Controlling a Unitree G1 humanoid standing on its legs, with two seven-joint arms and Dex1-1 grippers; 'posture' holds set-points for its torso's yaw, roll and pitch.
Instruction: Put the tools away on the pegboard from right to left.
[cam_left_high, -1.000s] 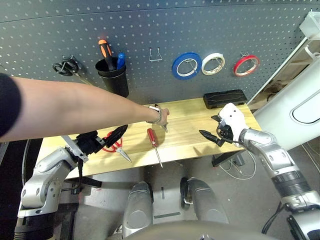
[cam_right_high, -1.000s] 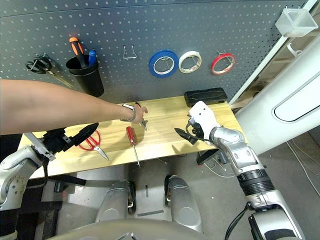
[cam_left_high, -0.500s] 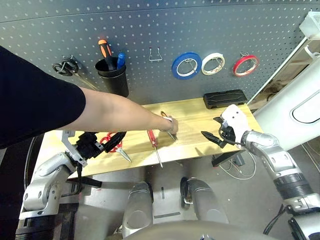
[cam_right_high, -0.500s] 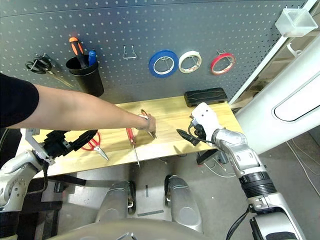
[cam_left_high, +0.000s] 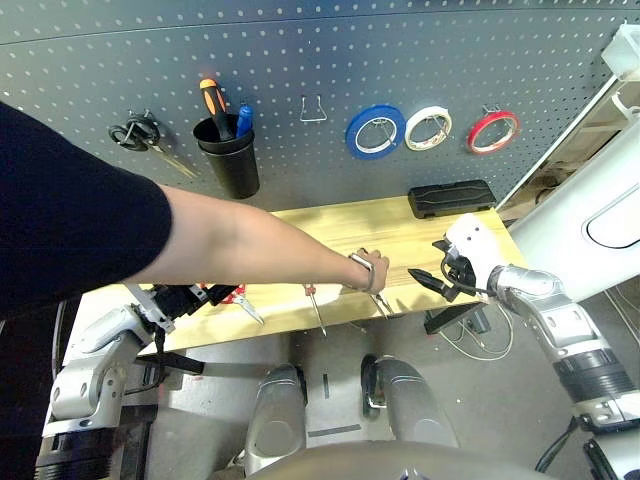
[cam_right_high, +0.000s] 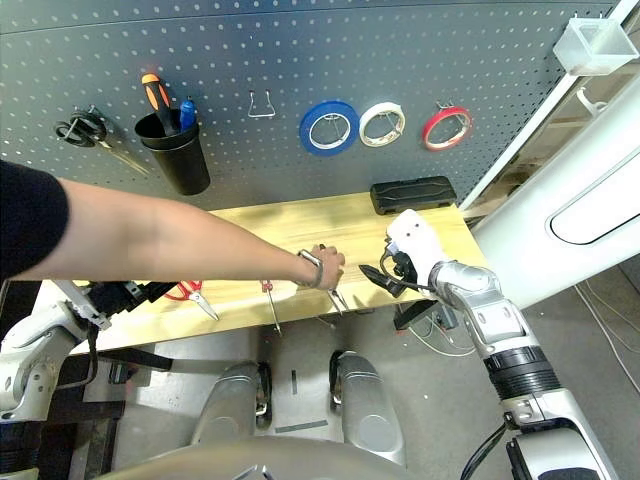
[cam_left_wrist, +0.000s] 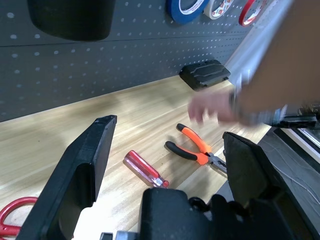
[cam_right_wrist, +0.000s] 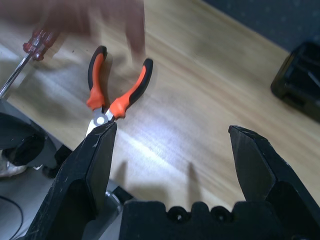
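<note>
Reaching in from frame left above orange-and-black-handled pliers (cam_right_wrist: 117, 105) at lower centre, with left gripper (cam_left_wrist: 172, 160) and right gripper (cam_right_wrist: 172, 162) both spread wide and empty.

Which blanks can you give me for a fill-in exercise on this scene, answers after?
The robot's left gripper stands ____, its fingers apart.
The pliers have black and ____ handles.
On the pegboard, the white tape roll hangs between the blue one and the ____ one.
The screwdriver lies on the ____.
Missing words: open; orange; red; table.
</note>
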